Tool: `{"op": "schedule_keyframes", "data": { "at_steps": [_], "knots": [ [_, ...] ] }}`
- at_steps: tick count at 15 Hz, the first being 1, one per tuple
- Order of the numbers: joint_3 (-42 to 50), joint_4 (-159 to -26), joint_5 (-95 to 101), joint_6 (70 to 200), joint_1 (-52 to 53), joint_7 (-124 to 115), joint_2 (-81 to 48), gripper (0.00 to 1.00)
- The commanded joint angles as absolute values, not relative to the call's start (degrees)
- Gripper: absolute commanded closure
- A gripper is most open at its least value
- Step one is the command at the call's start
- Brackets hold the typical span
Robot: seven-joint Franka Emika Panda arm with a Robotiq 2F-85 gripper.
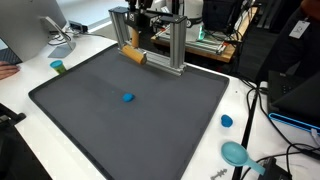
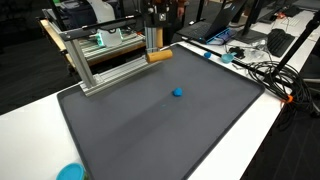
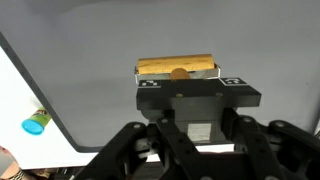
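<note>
The pincer (image 3: 178, 80) is closed about halfway on the handle of a wooden roller (image 3: 178, 68). In the wrist view the roller lies crosswise beyond the fingers, which hold its handle. In both exterior views the arm comes down at the front of the metal frame (image 1: 179, 45), and the wooden roller (image 1: 134, 56) hangs under the pincer (image 1: 132, 44) just in front of the frame's lower rail, at one end of it. From the opposite side, the roller (image 2: 159, 57) sits close to the frame (image 2: 110, 72), over the edge of the dark mat (image 2: 150, 130) that the frame stands on. The roller is held well clear of the mat.

Judged by how things lie, the grasp is made and looks firm, so the picking-up part of the work is done. The roller has not been let go, and it is neither inside the frame nor on top of it.

A small blue piece (image 1: 128, 98) lies alone on the mat well in front of the frame, untouched. A green cup (image 1: 58, 67) stands off the mat on the white desk (image 1: 243, 100), well to one side of the frame. A blue lump (image 1: 227, 121) lies on the desk on the far side of the mat from that cup, also well away from the frame.
</note>
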State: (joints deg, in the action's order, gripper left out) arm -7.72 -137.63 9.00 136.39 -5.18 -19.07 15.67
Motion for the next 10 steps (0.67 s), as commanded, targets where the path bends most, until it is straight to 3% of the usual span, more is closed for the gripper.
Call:
{"op": "schedule_keyframes", "data": {
  "at_steps": [1,4,5,6,8,9,10],
  "knots": [
    [-7.31,-123.95,12.47,133.05,-4.73,-21.45,0.97,0.78],
    [-5.83,-114.75,6.45,128.93,-1.8,-17.19,-7.72,0.78],
    [-4.9,-122.92,9.48,133.62,-1.67,-19.44,-1.99,0.78],
    [-4.52,-121.0,9.04,133.2,-1.0,-19.22,-4.25,0.53],
    [-3.99,-121.2,9.06,133.58,-0.49,-19.24,-5.07,0.53],
    [-3.87,-121.52,9.09,133.58,-0.55,-19.26,-4.7,0.78],
    [-3.89,-121.7,7.51,134.82,-0.38,-19.99,-5.04,0.78]
  ]
}}
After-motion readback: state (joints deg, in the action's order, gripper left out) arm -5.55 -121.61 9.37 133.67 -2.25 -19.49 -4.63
